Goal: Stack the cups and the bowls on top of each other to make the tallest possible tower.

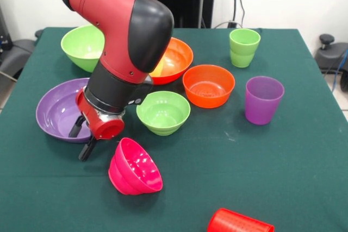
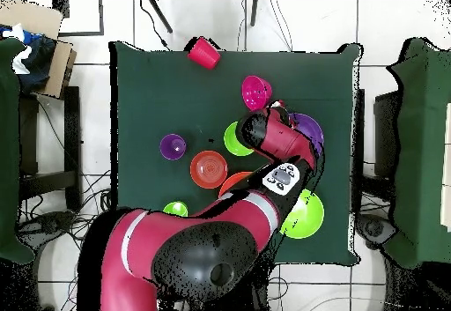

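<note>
My gripper point(image 1: 81, 138) is open at the near right rim of the large purple bowl point(image 1: 54, 113). One finger is over the bowl's inside and the other is in front of its rim. The small magenta bowl point(image 1: 135, 168) lies tipped on its side just right of the gripper. The small lime green bowl point(image 1: 163, 112), small orange bowl point(image 1: 209, 85), large lime green bowl point(image 1: 80, 47) and large orange bowl point(image 1: 176, 61) stand upright. A bit of yellow point(image 1: 157, 69) shows in the large orange bowl; the arm hides the rest. The purple cup point(image 1: 263, 100) and light green cup point(image 1: 244, 47) stand upright. The red cup point(image 1: 239, 223) lies on its side.
All things rest on the green table point(image 1: 283, 167). In the overhead view the arm point(image 2: 264, 184) covers the middle. Also there are the red cup point(image 2: 204, 53) at the far edge, the magenta bowl point(image 2: 256, 92) and the purple cup point(image 2: 173, 146).
</note>
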You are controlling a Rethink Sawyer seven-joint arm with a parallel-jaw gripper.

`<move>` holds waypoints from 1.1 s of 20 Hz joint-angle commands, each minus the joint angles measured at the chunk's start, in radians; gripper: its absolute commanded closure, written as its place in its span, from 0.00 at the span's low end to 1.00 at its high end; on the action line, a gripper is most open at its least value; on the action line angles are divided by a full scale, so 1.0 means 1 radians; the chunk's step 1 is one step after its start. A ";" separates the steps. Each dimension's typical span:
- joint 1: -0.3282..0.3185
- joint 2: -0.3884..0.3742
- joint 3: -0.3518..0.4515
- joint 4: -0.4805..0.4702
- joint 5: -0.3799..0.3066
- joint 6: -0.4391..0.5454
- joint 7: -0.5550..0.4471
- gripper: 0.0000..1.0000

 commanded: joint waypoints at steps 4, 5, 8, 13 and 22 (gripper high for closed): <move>-0.050 0.015 0.213 0.064 -0.082 -0.064 0.086 0.00; -0.048 0.014 0.211 0.066 -0.081 -0.062 0.086 0.00; -0.043 0.013 0.204 0.066 -0.079 -0.056 0.084 0.00; -0.034 0.023 0.189 0.058 -0.069 -0.051 0.086 0.00; -0.021 0.024 0.169 0.055 -0.061 -0.033 0.087 0.00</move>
